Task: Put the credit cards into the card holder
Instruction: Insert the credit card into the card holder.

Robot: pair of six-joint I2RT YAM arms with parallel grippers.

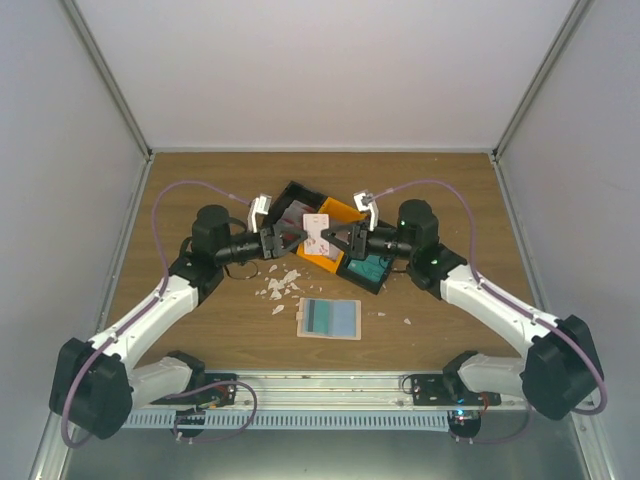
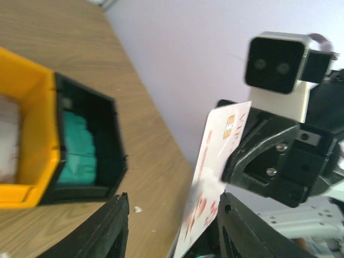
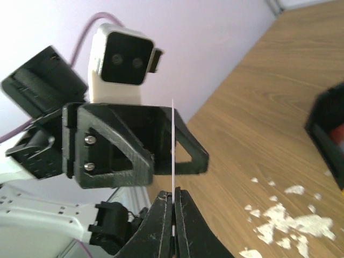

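Note:
A white credit card with red blotches [image 1: 320, 230] is held in the air above the tray, between both grippers. My right gripper [image 1: 345, 238] is shut on one end of it; the right wrist view shows the card edge-on [image 3: 173, 145] rising from the closed jaws [image 3: 173, 194]. My left gripper [image 1: 292, 238] is open, its jaws wide apart on either side of the card's other end [image 2: 215, 161], with the card close to its right finger [image 2: 242, 228]. The beige card holder [image 1: 304, 320] lies open on the table nearer the arms, with teal and grey cards [image 1: 330, 317] on its inside.
A black-and-orange three-bin tray [image 1: 340, 262] stands under the grippers. More teal cards [image 1: 370, 268] lie in its right black bin, which also shows in the left wrist view [image 2: 78, 145]. White scraps [image 1: 280, 285] are scattered left of the holder. Grey walls surround the table.

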